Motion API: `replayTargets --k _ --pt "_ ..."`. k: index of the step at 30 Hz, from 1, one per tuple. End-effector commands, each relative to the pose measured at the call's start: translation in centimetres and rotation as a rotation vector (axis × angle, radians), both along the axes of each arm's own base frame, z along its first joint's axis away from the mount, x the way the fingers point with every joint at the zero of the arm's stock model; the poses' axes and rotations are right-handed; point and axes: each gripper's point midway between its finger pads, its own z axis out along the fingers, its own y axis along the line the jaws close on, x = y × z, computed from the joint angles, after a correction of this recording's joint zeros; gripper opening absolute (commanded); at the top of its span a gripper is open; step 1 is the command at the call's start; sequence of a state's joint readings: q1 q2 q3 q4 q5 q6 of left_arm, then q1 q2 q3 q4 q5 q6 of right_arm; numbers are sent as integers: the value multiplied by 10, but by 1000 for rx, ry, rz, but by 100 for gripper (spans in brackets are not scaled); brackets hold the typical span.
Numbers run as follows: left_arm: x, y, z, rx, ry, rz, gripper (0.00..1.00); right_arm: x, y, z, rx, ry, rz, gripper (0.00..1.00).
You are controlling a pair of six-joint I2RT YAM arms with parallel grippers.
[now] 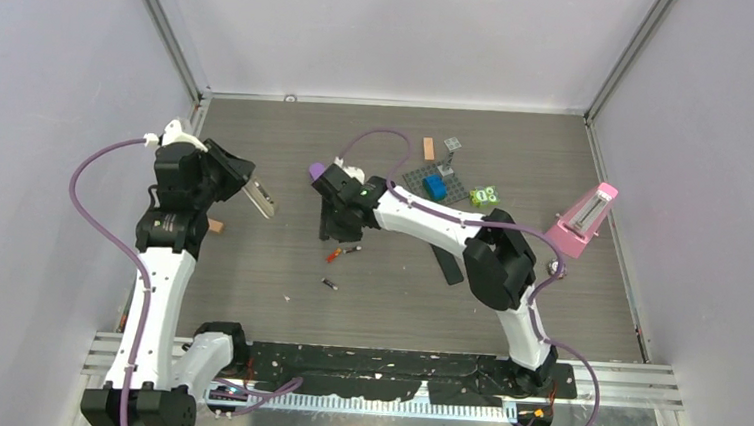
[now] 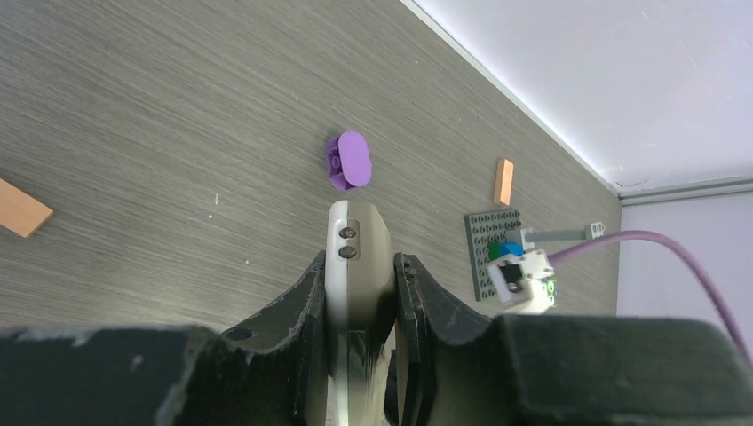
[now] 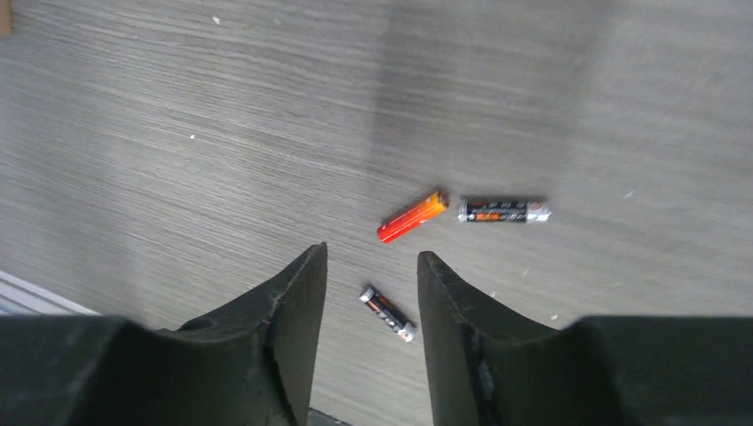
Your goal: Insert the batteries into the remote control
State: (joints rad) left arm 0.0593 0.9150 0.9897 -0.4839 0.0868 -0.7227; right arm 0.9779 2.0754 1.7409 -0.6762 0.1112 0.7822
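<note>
Right gripper (image 3: pixel 373 257): jaws spread, nothing pinched, above table (image 3: pixel 178 133). Small dark battery (image 3: pixel 387 312) shows in line with jaw gap; orange-red battery (image 3: pixel 411 216) just beyond; second dark battery (image 3: pixel 503 209) beside its end. All 3 loose on table. Left gripper (image 2: pixel 360 262): pressed on remote control (image 2: pixel 355 222), raised, well apart from those 3. Purple block (image 2: pixel 348 161) on table past remote tip.

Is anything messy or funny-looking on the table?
Yes. Lying loose on the table, pointing different ways: an orange-red battery and a dark battery nearly end to end, and a second dark battery apart from them. The left gripper holds the remote.
</note>
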Motion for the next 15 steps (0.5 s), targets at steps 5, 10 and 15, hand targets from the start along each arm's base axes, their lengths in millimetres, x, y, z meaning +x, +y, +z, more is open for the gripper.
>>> replayTargets --k 5,10,15 --pt "3 2 36 25 -112 -1 0 -24 1 -25 -23 207 -307 44" --pt "2 2 35 21 -121 -1 0 -16 -3 -32 -53 187 -363 43" --pt "3 3 35 22 -121 5 0 -16 -1 -38 -104 197 -382 42"
